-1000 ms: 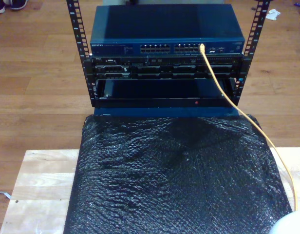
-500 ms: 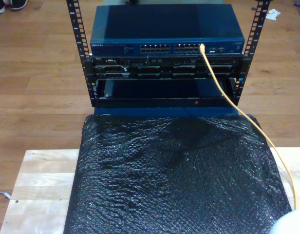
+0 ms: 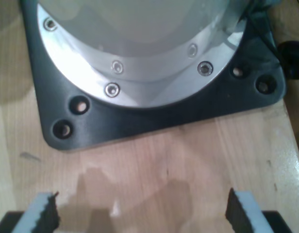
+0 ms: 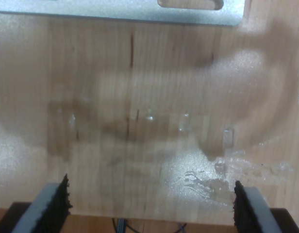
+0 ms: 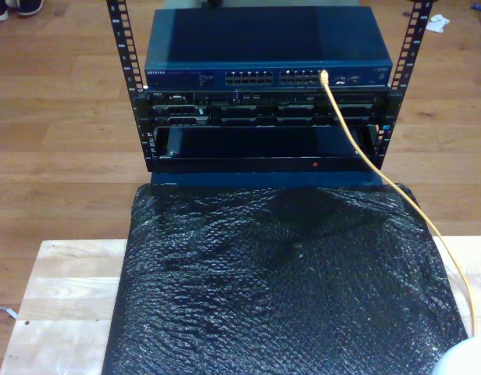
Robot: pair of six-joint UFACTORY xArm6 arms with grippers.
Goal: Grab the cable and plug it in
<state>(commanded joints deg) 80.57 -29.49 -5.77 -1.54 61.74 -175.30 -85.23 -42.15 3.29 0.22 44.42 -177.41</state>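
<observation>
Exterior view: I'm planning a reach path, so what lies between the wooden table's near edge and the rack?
In the exterior view, a black bubble-wrap sheet covers the table up to the rack; the cable crosses its corner on that view's right.

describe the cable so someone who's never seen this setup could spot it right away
Find the black rack standing on the wood floor beyond the table, with a blue network switch on top. From a port toward the exterior view's right of the switch's front, the cable runs down past the black bubble wrap. It is the thin yellow-orange line.
</observation>
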